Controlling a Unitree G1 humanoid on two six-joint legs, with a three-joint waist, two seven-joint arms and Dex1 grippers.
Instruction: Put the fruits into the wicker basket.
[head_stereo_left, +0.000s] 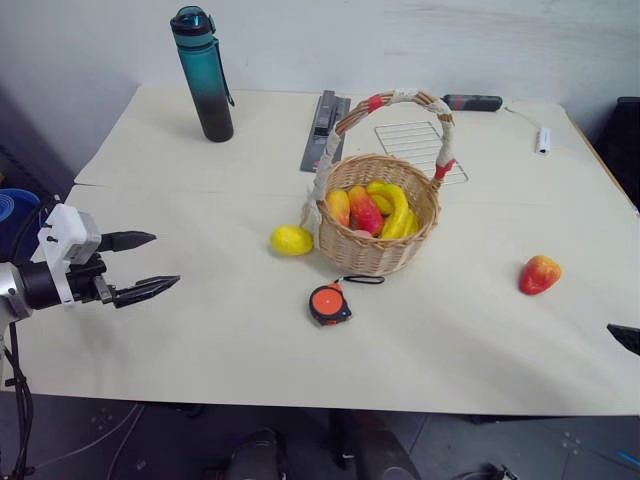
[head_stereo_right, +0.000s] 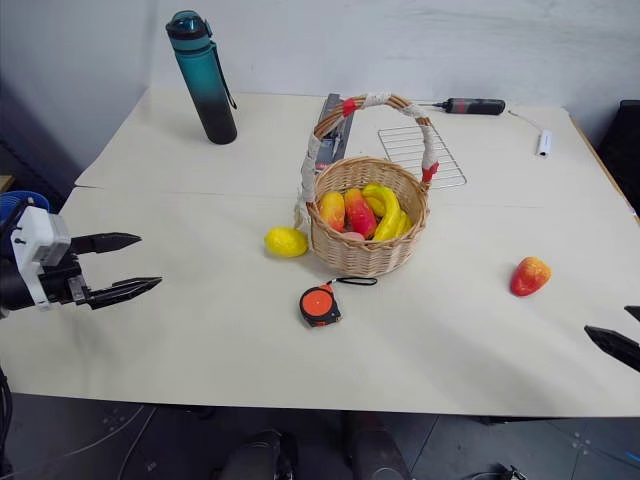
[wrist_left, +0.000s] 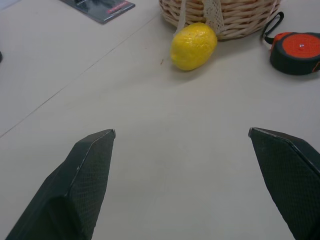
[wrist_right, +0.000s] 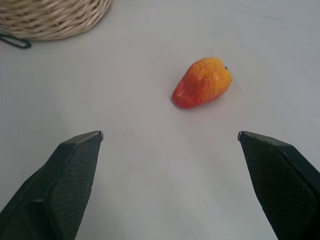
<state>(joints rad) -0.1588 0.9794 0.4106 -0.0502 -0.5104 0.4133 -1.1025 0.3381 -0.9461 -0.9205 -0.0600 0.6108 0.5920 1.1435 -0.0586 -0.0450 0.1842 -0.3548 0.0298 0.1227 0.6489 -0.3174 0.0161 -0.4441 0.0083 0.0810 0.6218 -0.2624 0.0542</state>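
Head views: wicker basket (head_stereo_left: 378, 225) mid-counter (head_stereo_left: 200, 330), already holding several yellow and red fruits. Lemon (head_stereo_left: 291, 240) on the counter just beside the basket's left wall. Red fruit (head_stereo_left: 539, 274) lies well apart to the right. Tape measure (head_stereo_left: 329, 303) in front of the basket. Left gripper (head_stereo_left: 148, 266) hovers at the counter's left edge, jaws spread wide, empty.

Left wrist view: lemon against the basket base, beyond the parted jaws.

Right wrist view: right gripper (wrist_right: 170, 136), jaws wide apart and empty, red fruit ahead between them.
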